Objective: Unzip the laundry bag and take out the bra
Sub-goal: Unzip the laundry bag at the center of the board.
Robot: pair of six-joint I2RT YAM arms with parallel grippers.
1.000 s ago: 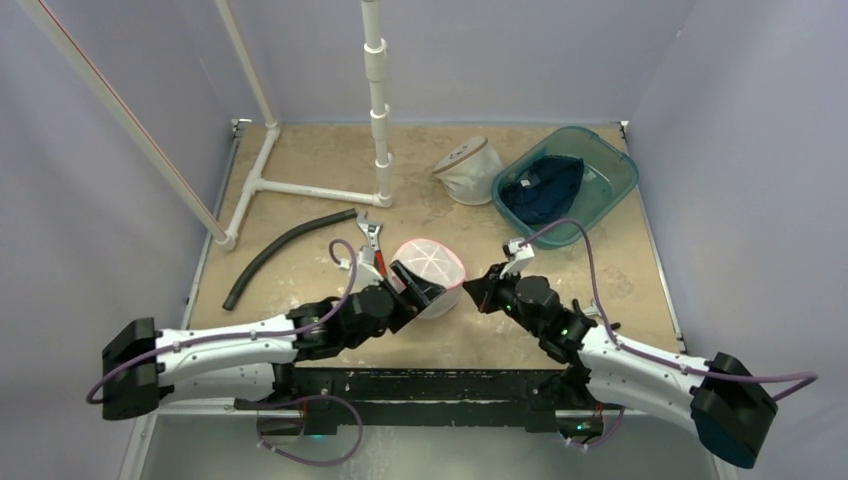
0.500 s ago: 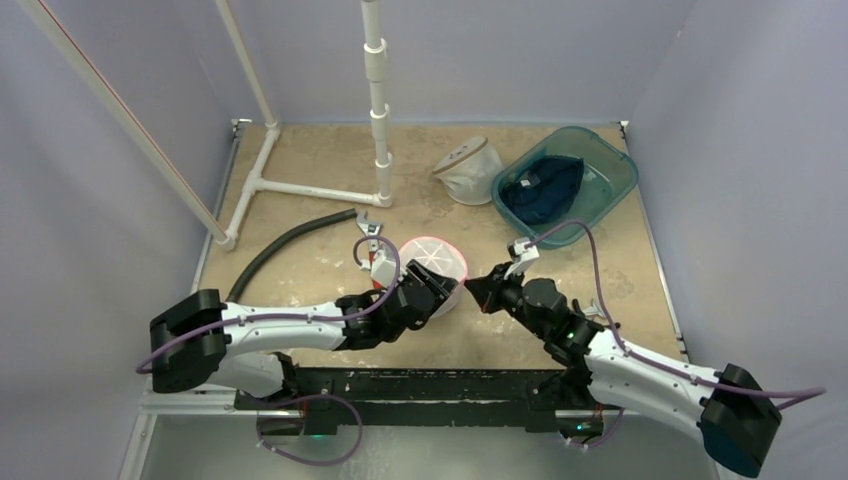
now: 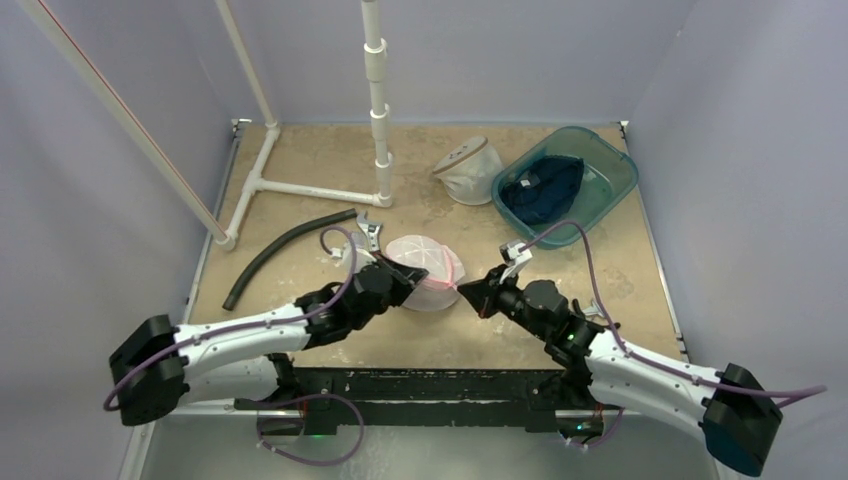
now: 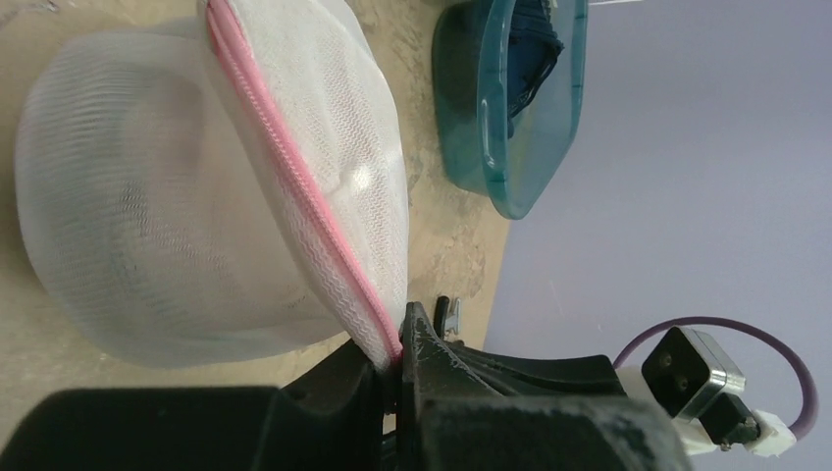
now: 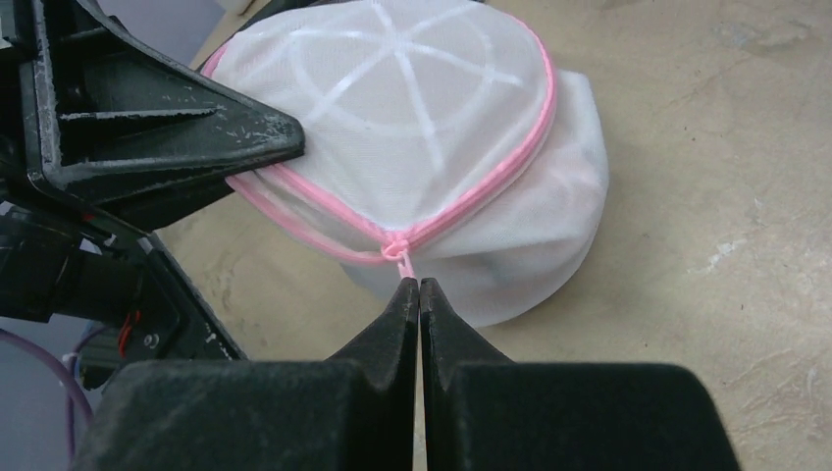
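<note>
Sitting on the table [image 3: 300,180] at near centre, the white mesh laundry bag [image 3: 428,268] is lying dome-up between the two arms. Left gripper [image 4: 400,345] is pinching the bag's left rim, jaws closed right on the pink zipper [image 4: 294,186]. Right gripper [image 5: 419,290] is clamping its jaws tight on the pink zipper pull [image 5: 398,253] at the bag's right side. Contents are not showing through the mesh. Teal tub [image 3: 612,190] holding dark blue cloth [image 3: 545,185] is sitting far right, well apart.
</note>
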